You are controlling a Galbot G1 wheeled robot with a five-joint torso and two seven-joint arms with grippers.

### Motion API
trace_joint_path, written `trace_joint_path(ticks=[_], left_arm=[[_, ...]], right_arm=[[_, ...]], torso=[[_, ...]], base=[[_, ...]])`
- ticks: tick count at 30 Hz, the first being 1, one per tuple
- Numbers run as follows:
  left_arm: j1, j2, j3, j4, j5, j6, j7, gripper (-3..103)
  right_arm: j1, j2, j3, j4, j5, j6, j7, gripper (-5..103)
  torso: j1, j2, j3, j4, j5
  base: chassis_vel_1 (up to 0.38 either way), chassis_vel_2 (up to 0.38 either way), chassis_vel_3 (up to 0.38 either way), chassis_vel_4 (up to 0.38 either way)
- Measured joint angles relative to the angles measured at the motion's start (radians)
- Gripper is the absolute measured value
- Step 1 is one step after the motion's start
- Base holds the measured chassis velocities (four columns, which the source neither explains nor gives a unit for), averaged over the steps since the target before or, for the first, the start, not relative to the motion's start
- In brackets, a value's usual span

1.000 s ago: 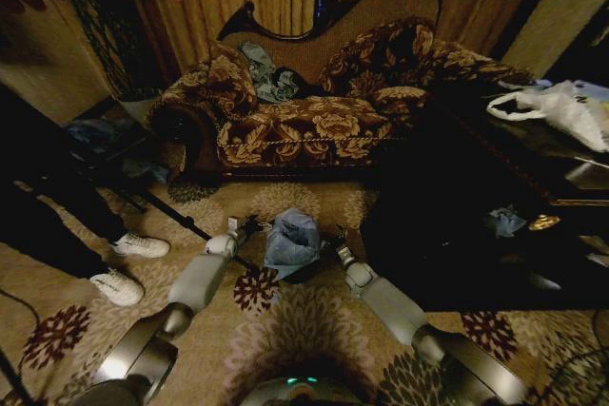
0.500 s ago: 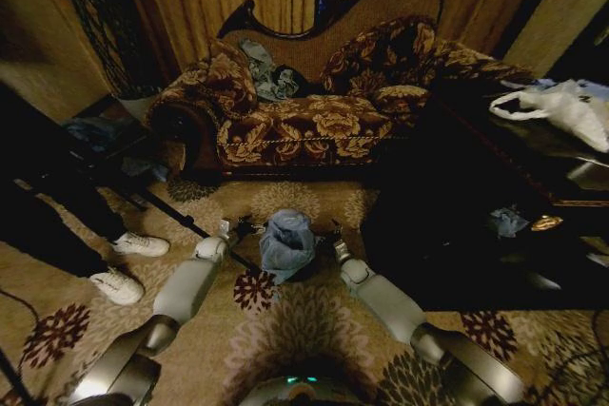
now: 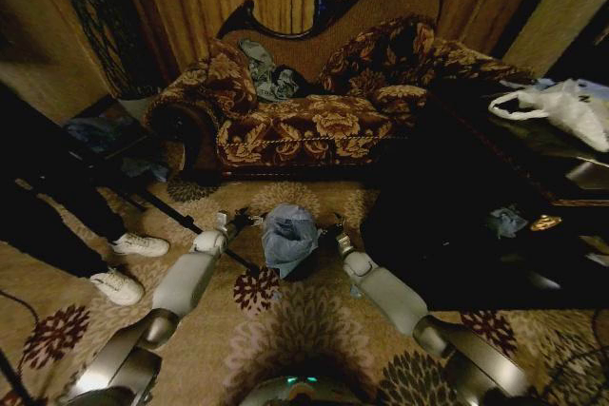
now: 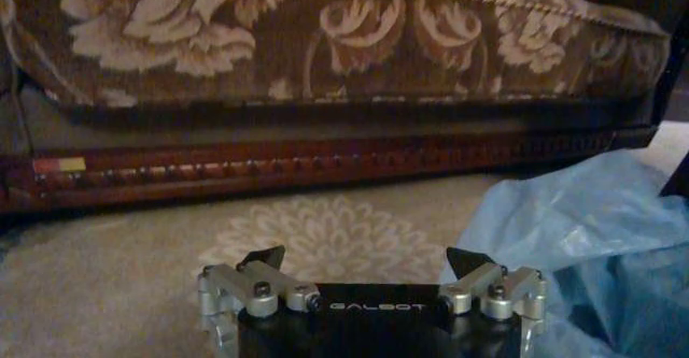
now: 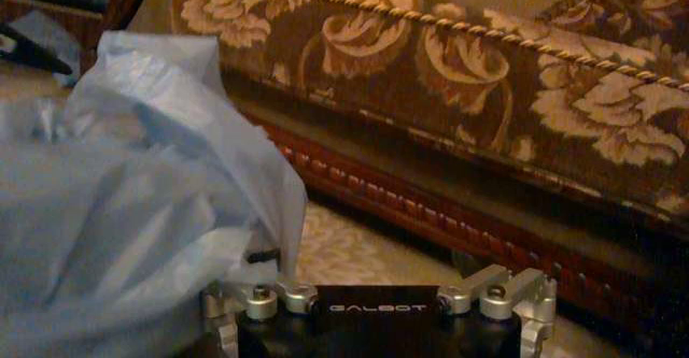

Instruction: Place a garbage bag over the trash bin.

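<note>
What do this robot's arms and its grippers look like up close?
Both arms are smooth, rounded, silver-grey tubes with darker joints. The left gripper and right gripper look the same: a black body lettered GALBOT in white, flanked by bare metal brackets with bolts. The left gripper carries short, dark, pointed fingertips.

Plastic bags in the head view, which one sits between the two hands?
The pale blue-grey garbage bag on the carpet, between the left hand and right hand. The white handled bag lies far right.

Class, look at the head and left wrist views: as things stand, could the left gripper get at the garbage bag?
Probably yes. The left gripper is open and empty beside the garbage bag, with nothing between them.
</note>
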Motion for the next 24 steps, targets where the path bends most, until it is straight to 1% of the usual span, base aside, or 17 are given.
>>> trace_joint_path(ticks=[2, 3, 5, 6, 7, 8, 11, 12, 13, 14, 15, 16, 17, 20, 21, 22, 24], left_arm=[[0.012, 0.008, -0.012, -0.032, -0.009, 0.007, 0.002, 100], [0.019, 0.014, -0.02, -0.049, -0.015, 0.011, 0.002, 100], [0.021, 0.024, -0.022, -0.055, -0.024, 0.012, 0.003, 100], [0.021, 0.024, -0.022, -0.055, -0.024, 0.012, 0.003, 100], [0.023, 0.029, -0.022, -0.056, -0.029, 0.013, 0.005, 100], [0.023, 0.029, -0.022, -0.056, -0.029, 0.013, 0.005, 100], [0.023, 0.032, -0.019, -0.052, -0.032, 0.012, 0.009, 100], [0.023, 0.029, -0.018, -0.049, -0.032, 0.01, 0.01, 100], [0.023, 0.029, -0.018, -0.049, -0.032, 0.01, 0.01, 100], [0.023, 0.027, -0.017, -0.045, -0.031, 0.008, 0.011, 100], [0.024, 0.025, -0.016, -0.042, -0.03, 0.004, 0.011, 100], [0.024, 0.025, -0.016, -0.042, -0.03, 0.004, 0.011, 100], [0.025, 0.025, -0.015, -0.041, -0.03, 0.002, 0.011, 100], [0.026, 0.025, -0.015, -0.037, -0.032, -0.001, 0.013, 100], [0.026, 0.025, -0.015, -0.037, -0.032, -0.001, 0.013, 100], [0.025, 0.026, -0.015, -0.036, -0.036, -0.001, 0.014, 100], [0.024, 0.03, -0.015, -0.039, -0.042, 0.0, 0.014, 100]], right_arm=[[0.007, -0.015, -0.004, 0.016, 0.037, -0.006, -0.015, 100], [0.01, -0.027, -0.005, 0.04, 0.089, -0.019, -0.026, 100], [0.011, -0.039, -0.003, 0.067, 0.159, -0.044, -0.038, 100], [0.011, -0.039, -0.003, 0.067, 0.159, -0.044, -0.038, 100], [0.013, -0.044, 0.001, 0.073, 0.193, -0.056, -0.048, 100], [0.013, -0.044, 0.001, 0.073, 0.193, -0.056, -0.048, 100], [0.015, -0.052, 0.017, 0.067, 0.25, -0.084, -0.084, 100], [0.016, -0.052, 0.025, 0.067, 0.278, -0.103, -0.084, 100], [0.016, -0.052, 0.025, 0.067, 0.278, -0.103, -0.084, 100], [0.017, -0.051, 0.032, 0.067, 0.3, -0.117, -0.082, 100], [0.02, -0.053, 0.041, 0.072, 0.336, -0.146, -0.079, 100], [0.02, -0.053, 0.041, 0.072, 0.336, -0.146, -0.079, 100], [0.021, -0.057, 0.042, 0.081, 0.36, -0.163, -0.077, 100], [0.017, -0.09, 0.041, 0.162, 0.491, -0.249, -0.05, 100], [0.017, -0.09, 0.041, 0.162, 0.491, -0.249, -0.05, 100], [0.008, -0.102, 0.041, 0.206, 0.542, -0.279, -0.032, 100], [-0.002, -0.113, 0.044, 0.25, 0.585, -0.312, -0.013, 100]], torso=[[0.0, 0.0, 0.0, 0.0, -0.0001], [0.0, 0.0, 0.0, 0.0, 0.0001], [0.0, 0.0, 0.0, 0.0, 0.0004], [0.0, 0.0, 0.0, 0.0, 0.0004], [0.0, 0.0, 0.0, 0.0001, 0.0002], [0.0, 0.0, 0.0, 0.0001, 0.0002], [0.0, 0.0, 0.0, 0.0, 0.0002], [0.0, 0.0, 0.0, 0.0, 0.0002], [0.0, 0.0, 0.0, 0.0, 0.0002], [0.0, 0.0, 0.0, -0.0001, 0.0002], [0.0, 0.0, 0.0, -0.0002, 0.0], [0.0, 0.0, 0.0, -0.0002, 0.0], [0.0, 0.0, 0.0, -0.0001, 0.0], [0.0, 0.0, 0.0, 0.0, -0.0001], [0.0, 0.0, 0.0, 0.0, -0.0001], [0.0, 0.0, 0.0, -0.0002, -0.0001], [0.0, 0.0, 0.0, -0.0002, 0.0001]], base=[[0.0, 0.0, 0.0, 0.0], [0.0, 0.0, 0.0, 0.0], [0.0, 0.0, 0.0, 0.0], [0.0, 0.0, 0.0, 0.0], [0.0, 0.0, 0.0, 0.0], [0.0, 0.0, 0.0, 0.0], [0.0, 0.0, 0.0, 0.0], [0.0, 0.0, 0.0, 0.0], [0.0, 0.0, 0.0, 0.0], [0.0, 0.0, 0.0, 0.0], [0.0, 0.0, 0.0, 0.0], [0.0, 0.0, 0.0, 0.0], [0.0, 0.0, 0.0, 0.0], [0.0, 0.0, 0.0, 0.0], [0.0, 0.0, 0.0, 0.0], [0.0, 0.0, 0.0, 0.0], [0.0, 0.0, 0.0, 0.0]])
